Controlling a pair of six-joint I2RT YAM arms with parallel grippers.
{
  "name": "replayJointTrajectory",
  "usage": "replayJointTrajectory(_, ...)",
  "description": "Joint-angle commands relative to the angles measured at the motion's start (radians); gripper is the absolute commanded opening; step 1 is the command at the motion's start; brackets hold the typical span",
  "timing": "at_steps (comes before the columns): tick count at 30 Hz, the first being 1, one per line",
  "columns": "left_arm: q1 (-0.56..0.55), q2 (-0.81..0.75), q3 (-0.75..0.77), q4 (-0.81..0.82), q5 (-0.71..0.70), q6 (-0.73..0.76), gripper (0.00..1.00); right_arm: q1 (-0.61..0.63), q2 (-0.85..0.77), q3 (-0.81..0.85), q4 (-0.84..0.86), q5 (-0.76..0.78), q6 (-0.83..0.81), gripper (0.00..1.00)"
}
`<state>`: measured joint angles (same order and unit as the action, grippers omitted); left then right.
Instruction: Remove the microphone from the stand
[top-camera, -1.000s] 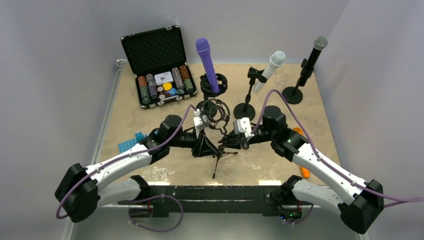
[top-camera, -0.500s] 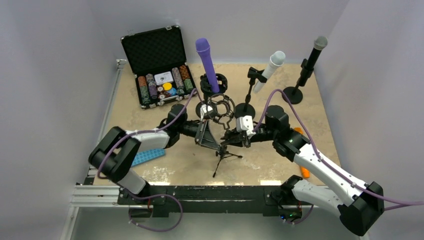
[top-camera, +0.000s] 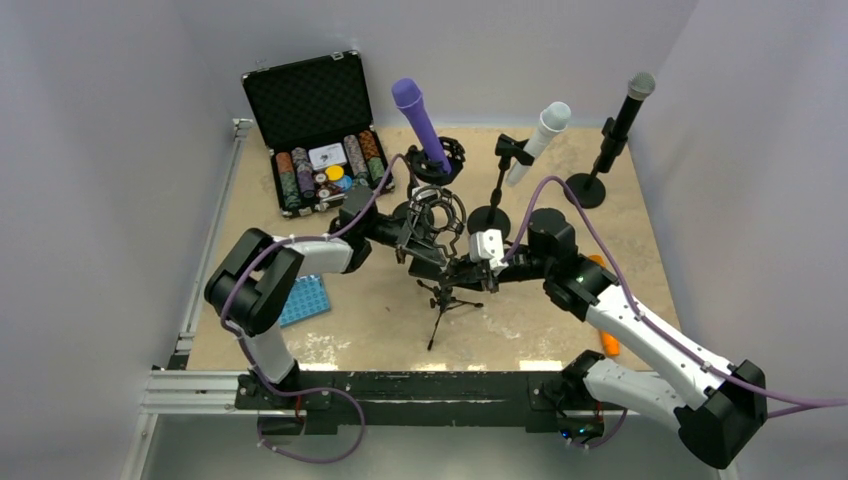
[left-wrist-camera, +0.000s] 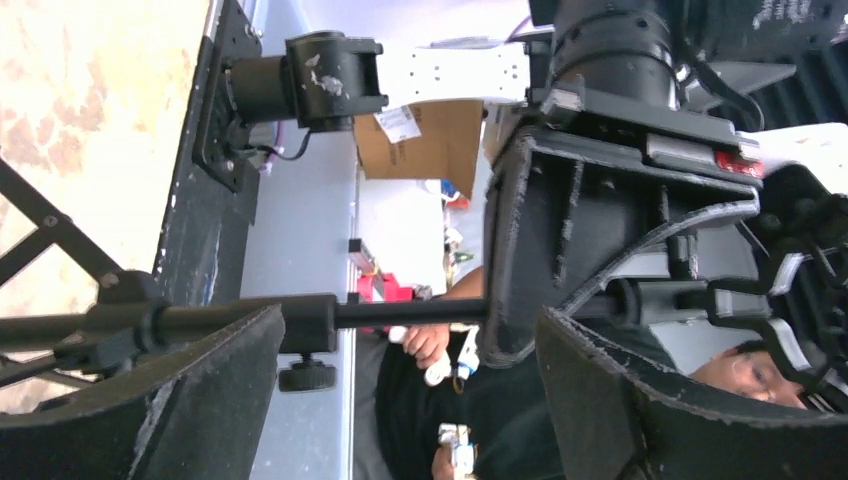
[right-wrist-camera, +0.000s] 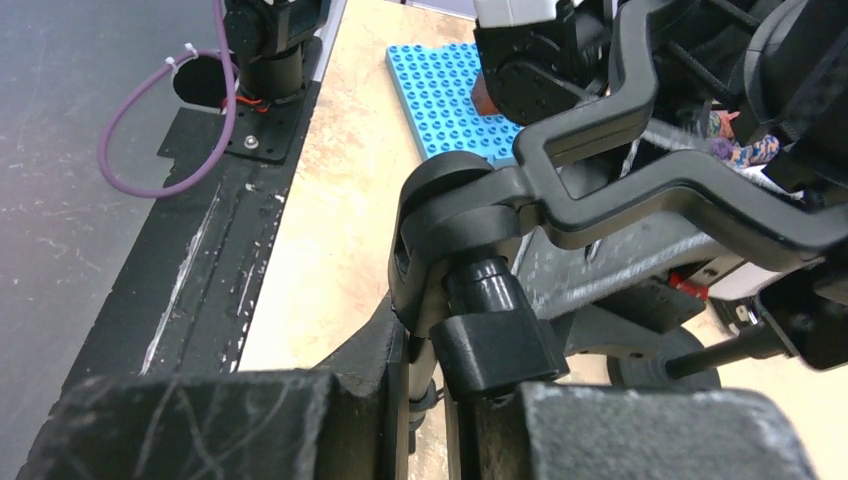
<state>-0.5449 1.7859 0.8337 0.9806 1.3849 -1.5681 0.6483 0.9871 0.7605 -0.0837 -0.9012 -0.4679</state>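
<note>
Left gripper (top-camera: 420, 242): jaws spread wide, nothing held. In the wrist view the thin rod (left-wrist-camera: 400, 312) of the tripod stand (top-camera: 441, 300) is seen crossing the gap between the fingers (left-wrist-camera: 190, 400); contact cannot be judged.

Right gripper (top-camera: 463, 272): clamped tight on the stand's stem just under the pivot joint (right-wrist-camera: 470, 215).

The shock mount (top-camera: 438, 214) is carried at the stand's top, between the two wrists.

Purple microphone (top-camera: 419, 118): seated in a black ring holder (top-camera: 445, 158) behind the tripod, leaning left, to the right of the poker chip case (top-camera: 318, 128).

Bare tabletop (top-camera: 380, 320) is noted on the near side around the tripod legs, as far as the blue plate (top-camera: 301, 300). The far edge is crowded by the white microphone (top-camera: 540, 135) and the black microphone (top-camera: 622, 115)
</note>
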Motion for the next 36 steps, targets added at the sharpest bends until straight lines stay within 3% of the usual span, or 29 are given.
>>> replayJointTrajectory(1, 0.009, -0.098, -0.004, 0.048, 0.006, 0.026, 1.0, 0.007, 0.034, -0.045, -0.137, 0.102, -0.122, 0.0)
replayJointTrajectory(4, 0.01, -0.133, -0.048, 0.033, 0.002, 0.068, 1.0, 0.007, 0.047, -0.041, -0.135, 0.106, -0.102, 0.0)
replayJointTrajectory(6, 0.015, -0.181, -0.061, -0.1, -0.013, 0.156, 1.0, 0.005, 0.062, -0.03, -0.134, 0.11, -0.078, 0.0)
replayJointTrajectory(9, 0.021, -0.266, -0.041, -0.505, -0.056, 0.428, 1.0, 0.004, 0.087, -0.01, -0.14, 0.11, -0.056, 0.0)
replayJointTrajectory(12, 0.019, -0.301, 0.058, -1.107, -0.121, 0.946, 1.0, 0.004, 0.093, -0.002, -0.143, 0.108, -0.055, 0.0)
replayJointTrajectory(16, 0.021, -0.278, 0.138, -1.454, -0.176, 1.276, 1.0, 0.004, 0.096, -0.001, -0.154, 0.114, -0.059, 0.0)
replayJointTrajectory(21, 0.022, -0.377, 0.104, -1.502, -0.306, 1.332, 1.0, 0.004, 0.111, -0.008, -0.158, 0.114, -0.048, 0.0)
replayJointTrajectory(25, 0.025, -0.567, 0.005, -1.379, -0.5, 1.256, 1.0, 0.004, 0.131, -0.023, -0.144, 0.122, -0.009, 0.0)
replayJointTrajectory(36, 0.022, -0.744, 0.009, -1.468, -0.623, 1.34, 1.0, 0.004, 0.188, -0.073, -0.102, 0.137, 0.011, 0.0)
